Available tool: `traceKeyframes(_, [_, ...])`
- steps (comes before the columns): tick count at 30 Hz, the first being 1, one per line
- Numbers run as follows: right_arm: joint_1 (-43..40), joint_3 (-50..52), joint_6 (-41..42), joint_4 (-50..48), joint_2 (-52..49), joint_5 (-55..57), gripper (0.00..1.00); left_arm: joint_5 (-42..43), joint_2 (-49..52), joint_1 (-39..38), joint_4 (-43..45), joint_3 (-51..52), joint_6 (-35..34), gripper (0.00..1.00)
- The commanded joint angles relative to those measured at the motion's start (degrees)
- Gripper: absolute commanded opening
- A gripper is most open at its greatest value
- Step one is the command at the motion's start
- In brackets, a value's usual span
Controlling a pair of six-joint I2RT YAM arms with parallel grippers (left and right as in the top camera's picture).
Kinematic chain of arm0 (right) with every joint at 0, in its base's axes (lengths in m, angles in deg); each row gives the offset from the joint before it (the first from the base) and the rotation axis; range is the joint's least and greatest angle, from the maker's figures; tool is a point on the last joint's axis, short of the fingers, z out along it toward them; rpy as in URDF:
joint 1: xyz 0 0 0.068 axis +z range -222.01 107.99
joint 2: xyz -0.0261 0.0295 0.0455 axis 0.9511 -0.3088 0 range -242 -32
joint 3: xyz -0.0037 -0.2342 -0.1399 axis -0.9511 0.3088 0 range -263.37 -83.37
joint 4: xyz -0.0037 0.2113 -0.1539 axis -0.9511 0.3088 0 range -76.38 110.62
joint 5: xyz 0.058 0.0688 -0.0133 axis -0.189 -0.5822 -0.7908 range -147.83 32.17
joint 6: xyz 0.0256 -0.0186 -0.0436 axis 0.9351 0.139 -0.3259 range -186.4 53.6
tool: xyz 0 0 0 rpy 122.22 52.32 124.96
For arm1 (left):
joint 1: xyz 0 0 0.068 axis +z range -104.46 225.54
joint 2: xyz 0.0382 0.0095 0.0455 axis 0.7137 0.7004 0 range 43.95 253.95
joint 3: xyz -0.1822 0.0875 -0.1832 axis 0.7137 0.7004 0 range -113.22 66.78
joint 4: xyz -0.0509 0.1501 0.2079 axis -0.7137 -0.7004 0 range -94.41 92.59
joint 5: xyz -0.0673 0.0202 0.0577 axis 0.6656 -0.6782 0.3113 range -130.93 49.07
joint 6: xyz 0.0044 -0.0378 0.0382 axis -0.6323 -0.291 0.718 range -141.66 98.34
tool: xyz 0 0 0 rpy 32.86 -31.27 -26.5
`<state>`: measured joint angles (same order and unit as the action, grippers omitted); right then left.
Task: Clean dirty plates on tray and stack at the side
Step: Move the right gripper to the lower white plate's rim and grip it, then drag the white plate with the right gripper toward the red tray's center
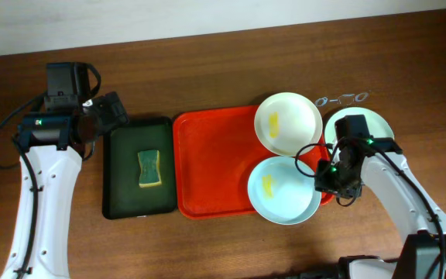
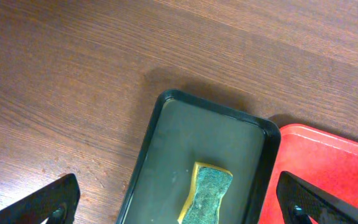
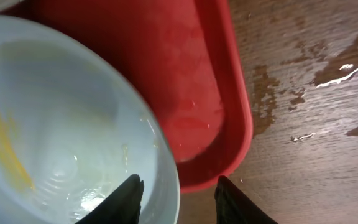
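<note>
The right gripper (image 3: 179, 182) sits low at the near right corner of the large red rectangular plastic tray (image 1: 211, 167), probably to take hold of the pale mint-blue round plate with a yellow smear (image 1: 283, 191), which lies there overhanging the raised rim. Its claw is partly spread and straddles the plate's edge, one finger over the bowl and one outside. A gap shows on both sides, so nothing is clamped yet. The cream-white round plate (image 1: 287, 122), also smeared, lies at the tray's far right corner. A second mint-blue plate (image 1: 379, 122) rests on the brown wooden table (image 1: 207, 70) to the right, likely the start of the stack. The left gripper (image 1: 108, 111) hovers spread wide and empty at the far left end of the narrow dark green tray (image 1: 118, 182), where the yellow-and-green sponge (image 1: 149, 169) lies within reach.
</note>
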<state>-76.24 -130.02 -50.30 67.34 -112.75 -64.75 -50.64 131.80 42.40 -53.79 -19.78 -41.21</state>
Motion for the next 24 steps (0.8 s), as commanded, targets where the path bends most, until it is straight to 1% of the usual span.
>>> traceKeyframes(1, [0.5, 2.2, 0.5, -0.9, -0.3, -0.4, 0.4, -0.6, 0.3, 0.3, -0.1, -0.2, -0.6, 0.99])
traceKeyframes(4, [0.5, 4.2, 0.5, -2.7, -0.4, -1.6, 0.37, -0.6, 0.3, 0.3, -0.1, -0.2, -0.6, 0.99])
traceKeyframes(5, [0.5, 4.8, 0.5, -3.4, -0.3, -2.4, 0.31, -0.6, 0.3, 0.3, -0.1, -0.2, -0.6, 0.99])
traceKeyframes(8, [0.5, 6.0, 0.5, -4.3, -0.4, -3.6, 0.2, -0.6, 0.3, 0.3, -0.1, -0.2, -0.6, 0.99])
traceKeyframes(10, [0.5, 6.0, 0.5, -4.4, -0.3, -4.7, 0.06, -0.6, 0.3, 0.3, -0.1, -0.2, -0.6, 0.99])
traceKeyframes(11, [0.5, 6.0, 0.5, -4.5, -0.4, -5.6, 0.04, -0.6, 0.3, 0.3, -0.1, -0.2, -0.6, 0.99])
traceKeyframes(13, [0.5, 6.0, 0.5, -5.2, -0.3, -10.4, 0.04, -0.6, 0.3, 0.3, -0.1, -0.2, -0.6, 0.99])
traceKeyframes(14, [0.5, 6.0, 0.8, -7.2, -0.3, -18.3, 0.04, -0.6, 0.3, 0.3, -0.1, -0.2, -0.6, 0.99])
traceKeyframes(15, [0.5, 6.0, 1.3, -7.8, -0.4, -19.8, 0.04, -0.6, 0.3, 0.3, -0.1, -0.2, -0.6, 0.99])
traceKeyframes(19, [2.5, 6.0, 6.1, -10.1, -0.4, -20.5, 0.04, -0.6, 0.3, 0.3, -0.1, -0.2, -0.6, 0.99])
traceKeyframes(24, [10.6, 6.0, 15.2, -16.9, -0.4, -20.5, 0.04, -0.6, 0.3, 0.3, -0.1, -0.2, -0.6, 0.99])
